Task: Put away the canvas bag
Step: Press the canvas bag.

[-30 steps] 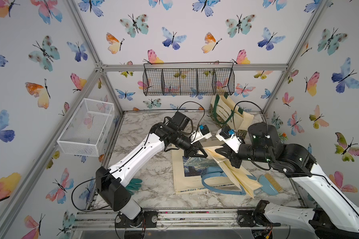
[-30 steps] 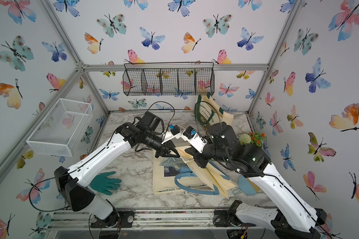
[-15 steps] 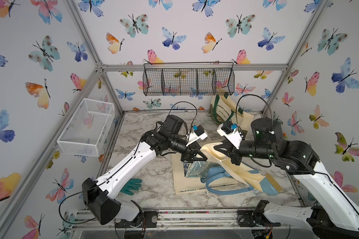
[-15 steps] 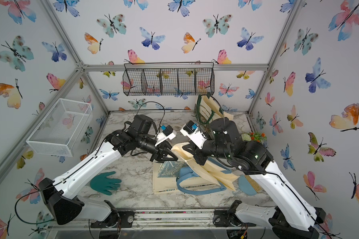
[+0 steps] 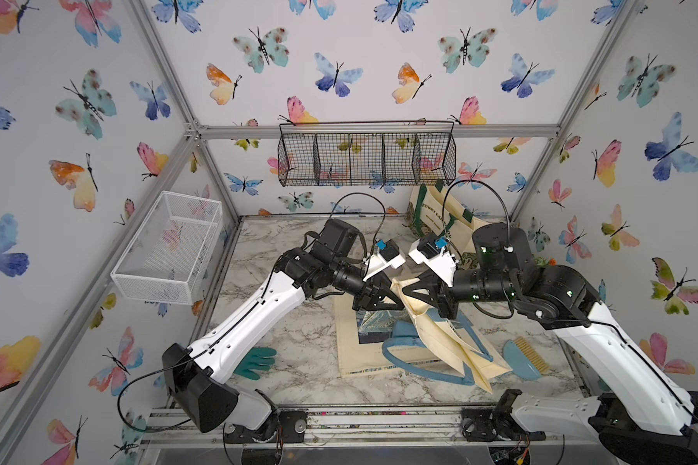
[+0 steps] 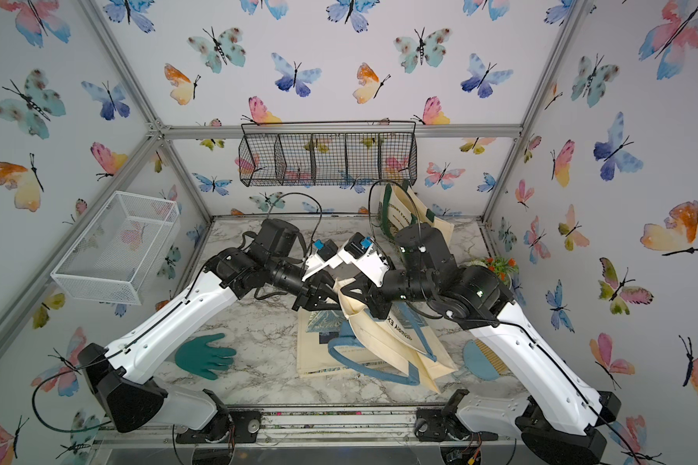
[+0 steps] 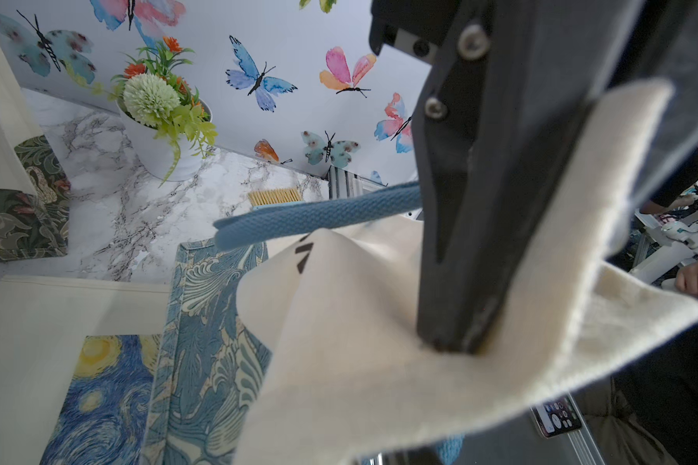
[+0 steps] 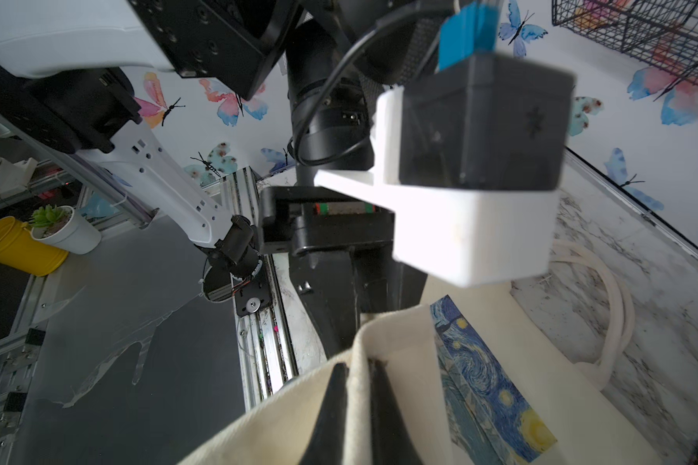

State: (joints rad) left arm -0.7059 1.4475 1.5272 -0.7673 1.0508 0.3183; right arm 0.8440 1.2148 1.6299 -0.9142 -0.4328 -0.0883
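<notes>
Right hand (image 8: 357, 364): I am pinching the canvas bag (image 5: 436, 342).
Left hand (image 5: 383, 300): cannot tell if gripping.
Done: bag top hanging up.
Left: putting it away.

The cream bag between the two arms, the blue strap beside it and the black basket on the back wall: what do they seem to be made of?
The cream bag looks like matte woven canvas, probably cotton: its hem is fuzzy. The blue strap seems to be woven webbing; the ribbed weave shows. The black basket looks like dark-coated metal wire: the wallpaper shows through its grid.
</notes>
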